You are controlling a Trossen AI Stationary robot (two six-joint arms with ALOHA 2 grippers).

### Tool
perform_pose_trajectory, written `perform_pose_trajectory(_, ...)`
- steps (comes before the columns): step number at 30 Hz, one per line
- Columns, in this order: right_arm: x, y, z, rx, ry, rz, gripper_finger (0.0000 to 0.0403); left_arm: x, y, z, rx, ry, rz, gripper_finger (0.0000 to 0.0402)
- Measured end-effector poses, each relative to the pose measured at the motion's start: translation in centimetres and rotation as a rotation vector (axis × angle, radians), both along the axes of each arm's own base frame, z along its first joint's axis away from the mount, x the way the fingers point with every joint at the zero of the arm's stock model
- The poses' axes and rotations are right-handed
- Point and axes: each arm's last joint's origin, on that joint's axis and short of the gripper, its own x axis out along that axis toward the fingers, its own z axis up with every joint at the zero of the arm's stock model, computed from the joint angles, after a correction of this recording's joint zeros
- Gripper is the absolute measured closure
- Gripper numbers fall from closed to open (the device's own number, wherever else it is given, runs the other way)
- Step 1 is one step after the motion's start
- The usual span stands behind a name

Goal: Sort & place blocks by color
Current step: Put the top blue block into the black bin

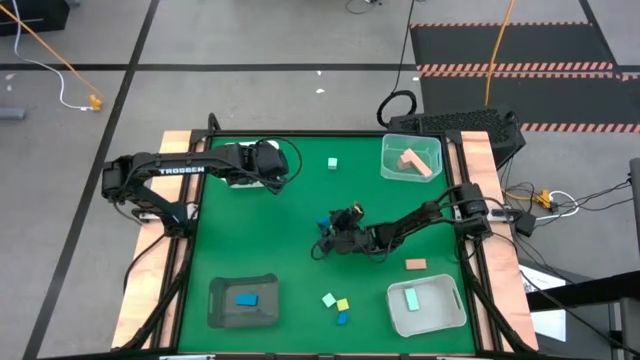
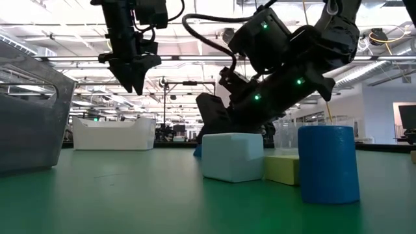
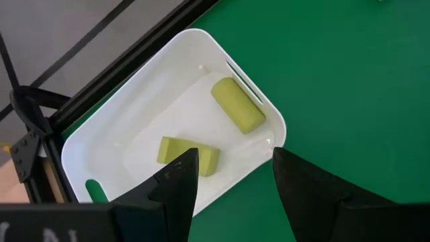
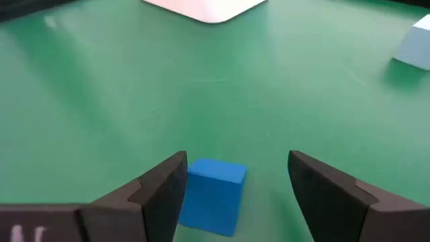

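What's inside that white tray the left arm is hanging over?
The white plastic tray holds two yellow-green blocks: a rounded bar and a flatter block. The open left gripper hides one tray corner, so anything there can't be seen.

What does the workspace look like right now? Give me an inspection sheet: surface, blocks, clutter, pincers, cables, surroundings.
Surface: green table top, wooden side rails.
Job's things: lime blocks in white tray; salmon blocks in clear tray; mint block in pale tray; blue block in dark tray. Loose: mint cube, salmon bar, mixed cluster, blue cube.
Clutter: nothing seen.
Pincers: left pincer open above the white tray; right pincer open, straddling the blue cube.
Cables: black loop and orange lead on the floor.
Surroundings: grey floor, striped mat.
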Motion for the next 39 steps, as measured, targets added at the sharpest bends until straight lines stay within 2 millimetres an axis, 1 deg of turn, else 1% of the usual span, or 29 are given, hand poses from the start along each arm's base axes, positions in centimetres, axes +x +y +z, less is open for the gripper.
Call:
perform_pose_trajectory(4,0.0,0.0,-0.5,0.053,-0.024,-0.034,0.0151,0.0,0.0,0.0,0.000,0.000,-0.002,0.0211)
perform_pose_trajectory(6,0.1,0.1,-1.1,0.110,-0.028,-0.011,0.0151,0.0,0.0,0.0,0.000,0.002,-0.005,0.0211)
perform_pose_trajectory(9,0.1,0.1,-2.2,0.116,-0.029,-0.036,0.0151,0.0,0.0,0.0,0.001,0.003,-0.007,0.0211)
perform_pose_trajectory(12,0.1,0.1,-2.7,0.125,-0.028,-0.046,0.0152,0.0,0.0,0.0,0.001,0.004,-0.008,0.0211)
perform_pose_trajectory(14,0.0,0.1,-2.8,0.124,-0.022,-0.044,0.0159,0.0,0.0,0.0,0.002,0.007,-0.014,0.0211)
perform_pose_trajectory(16,0.0,0.1,-2.8,0.107,-0.003,-0.033,0.0177,0.0,0.0,0.0,0.002,0.009,-0.016,0.0211)
perform_pose_trajectory(18,-0.1,0.1,-2.8,0.082,0.021,-0.016,0.0203,0.0,0.0,0.0,0.002,0.008,-0.016,0.0210)
perform_pose_trajectory(22,-0.3,0.0,-3.0,0.048,0.077,0.009,0.0271,0.0,0.0,0.0,0.001,0.001,-0.005,0.0210)
perform_pose_trajectory(25,-0.4,0.1,-3.2,0.065,0.104,0.022,0.0320,0.0,0.0,0.0,-0.002,-0.008,0.009,0.0211)
perform_pose_trajectory(27,-0.5,0.1,-3.4,0.080,0.130,0.036,0.0334,0.0,0.0,0.0,-0.003,-0.015,0.020,0.0211)
perform_pose_trajectory(33,-0.3,0.1,-3.1,0.072,0.118,0.067,0.0337,0.0,0.0,0.0,-0.007,-0.034,0.050,0.0211)
perform_pose_trajectory(36,0.0,0.2,-2.3,0.054,0.095,0.110,0.0330,0.0,0.0,0.0,-0.009,-0.041,0.062,0.0211)
perform_pose_trajectory(39,0.0,0.2,-0.7,0.007,0.087,0.156,0.0335,0.0,0.0,0.0,-0.010,-0.049,0.072,0.0211)
